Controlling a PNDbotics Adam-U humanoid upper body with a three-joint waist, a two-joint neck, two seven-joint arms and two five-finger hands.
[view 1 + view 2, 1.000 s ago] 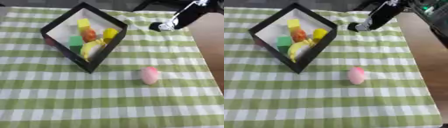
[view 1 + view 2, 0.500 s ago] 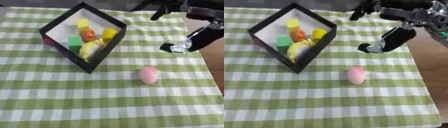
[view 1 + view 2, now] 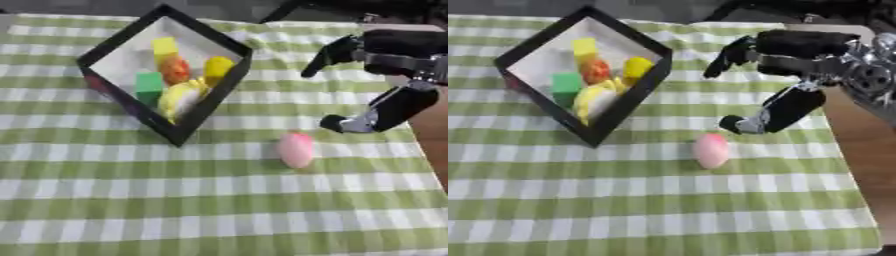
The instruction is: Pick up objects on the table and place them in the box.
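One box (image 3: 201, 107), one pink object (image 3: 296, 149) on table, one hand (image 3: 798, 75)

Table covering: we record a green-and-white checked cloth (image 3: 175, 200), laid flat across nearly the whole field and running off the near, left and right edges. Table surface: we note a bare brown strip (image 3: 859, 150) exposed beyond the cloth's right edge. Far edge: a dark, indistinct band (image 3: 105, 6) beyond the cloth. Lighting: even and soft; we see only faint shadows.
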